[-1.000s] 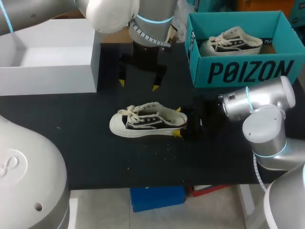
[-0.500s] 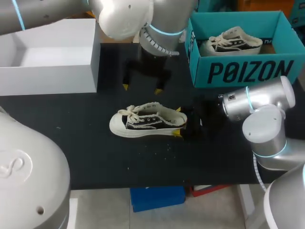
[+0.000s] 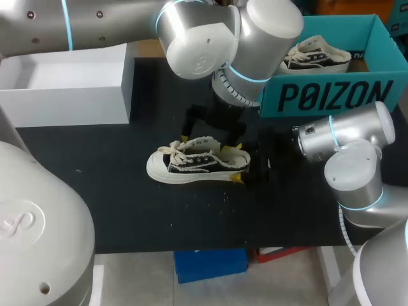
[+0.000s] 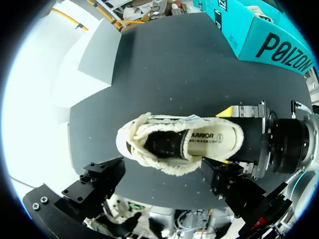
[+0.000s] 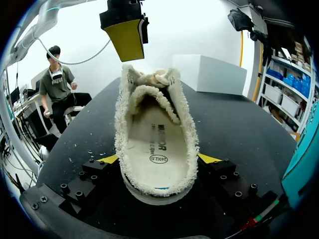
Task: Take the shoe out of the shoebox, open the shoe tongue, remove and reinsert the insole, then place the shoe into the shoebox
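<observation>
A cream and black sneaker (image 3: 194,163) lies on its sole on the black table (image 3: 115,191), toe to the left. My right gripper (image 3: 240,164) is shut on its heel, one yellow tip on each side. In the right wrist view the shoe (image 5: 154,129) stretches away from that gripper (image 5: 158,160), its cream insole (image 5: 155,149) lying flat inside. My left gripper (image 3: 204,144) hangs open just above the laces and tongue. In the left wrist view the shoe (image 4: 174,144) lies ahead of the spread black fingers (image 4: 99,180), untouched.
The teal shoebox (image 3: 325,97) stands at the back right with a second sneaker (image 3: 315,56) inside. A white open box (image 3: 70,95) sits at the back left. Bare black table lies in front of the shoe.
My left arm has swung from the back of the table forward and to the right, bringing its open gripper down over the shoe. The right gripper and the shoe have stayed put.
</observation>
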`<state>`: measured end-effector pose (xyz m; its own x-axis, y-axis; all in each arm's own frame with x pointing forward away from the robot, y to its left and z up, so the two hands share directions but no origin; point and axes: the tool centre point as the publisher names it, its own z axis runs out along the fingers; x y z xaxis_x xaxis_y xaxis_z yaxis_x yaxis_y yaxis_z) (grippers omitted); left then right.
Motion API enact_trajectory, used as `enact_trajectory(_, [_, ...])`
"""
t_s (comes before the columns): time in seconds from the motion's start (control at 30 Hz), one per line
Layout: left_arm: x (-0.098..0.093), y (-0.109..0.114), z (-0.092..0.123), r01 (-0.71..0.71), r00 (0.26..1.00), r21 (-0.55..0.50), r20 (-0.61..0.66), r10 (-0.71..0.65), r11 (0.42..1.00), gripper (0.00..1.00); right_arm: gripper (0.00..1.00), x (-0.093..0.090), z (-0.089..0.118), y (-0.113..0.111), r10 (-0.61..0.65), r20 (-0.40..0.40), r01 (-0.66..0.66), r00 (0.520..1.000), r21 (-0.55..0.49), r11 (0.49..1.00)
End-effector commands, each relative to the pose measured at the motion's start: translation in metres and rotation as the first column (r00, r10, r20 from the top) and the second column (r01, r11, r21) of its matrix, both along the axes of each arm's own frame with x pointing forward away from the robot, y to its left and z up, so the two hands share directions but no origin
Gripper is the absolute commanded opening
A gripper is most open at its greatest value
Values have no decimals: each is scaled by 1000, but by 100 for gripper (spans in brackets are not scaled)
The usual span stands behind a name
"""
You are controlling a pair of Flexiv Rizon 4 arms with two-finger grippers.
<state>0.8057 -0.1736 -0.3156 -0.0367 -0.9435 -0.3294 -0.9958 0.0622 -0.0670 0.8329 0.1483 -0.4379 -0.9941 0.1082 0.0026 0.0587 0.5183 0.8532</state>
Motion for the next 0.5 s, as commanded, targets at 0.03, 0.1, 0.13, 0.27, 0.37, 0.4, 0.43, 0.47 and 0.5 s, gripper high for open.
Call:
enact_trajectory(0.03, [4,-4,-9,9,1000,11,-9,-9,1000,100,0,1,-3,2,0,-1,0,1000,0,1000])
enact_trajectory(0.1, [6,-4,-14,20,1000,25,-17,-20,999,100,0,1,-3,2,0,-1,0,1000,0,1000])
enact_trajectory(0.13, [7,-4,-16,23,999,25,-23,-23,999,100,0,1,-3,2,0,-1,0,1000,0,1000])
enact_trajectory(0.27, [12,-3,-28,32,998,60,-61,-29,998,100,0,1,-3,2,0,-1,0,1000,0,1000])
enact_trajectory(0.37, [14,-1,-33,37,997,91,-76,-30,995,100,0,1,-3,2,0,-1,0,1000,0,1000])
enact_trajectory(0.4, [15,0,-35,36,996,105,-83,-27,994,100,0,1,-3,2,0,-1,0,1000,0,1000])
enact_trajectory(0.43, [16,0,-38,34,996,114,-86,-24,993,100,0,1,-3,2,0,-1,0,1000,0,1000])
enact_trajectory(0.47, [17,1,-40,38,995,119,-94,-27,992,100,0,1,-3,2,0,-1,0,1000,0,1000])
enact_trajectory(0.5, [17,1,-42,40,995,129,-99,-27,991,100,0,1,-3,2,0,-1,0,1000,0,1000])
